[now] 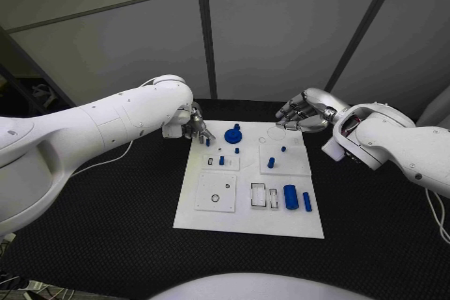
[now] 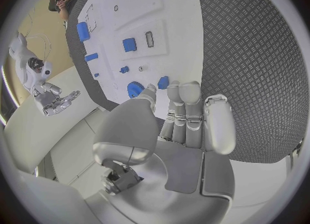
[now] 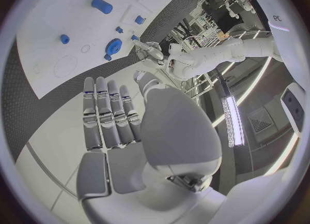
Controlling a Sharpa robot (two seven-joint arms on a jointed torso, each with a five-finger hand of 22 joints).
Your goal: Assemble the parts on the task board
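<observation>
At the far left corner of the task board [image 1: 246, 225], the left hand [image 1: 195, 127] hangs over the board's edge with its fingers bent toward the thumb and close together. In the left wrist view a small blue part [image 2: 163, 82] sits right at the fingertips [image 2: 182, 92], though whether it is pinched or merely touched I cannot tell. Just to the right of that hand lies the blue gear-like part [image 1: 233, 136], with a blue peg standing at its far side, so the left hand is plainly the nearer of the two to it. The right hand [image 1: 302, 114] hovers off the board's far right corner, over the black table [image 1: 112, 215], its fingers extended side by side and holding nothing, as the right wrist view shows. From there the gear lies to its left, across the board's far edge. Other parts sit toward the near side: a short blue peg [image 1: 271, 162] in the middle, and a thick blue cylinder [image 1: 291, 196] beside a slimmer blue pin [image 1: 307, 201] at the right. Both of these lie with their long axes running near to far, well apart from either hand. If the gear is the next thing to be worked, the move looks to belong to the left hand, a short shift to the right.
</observation>
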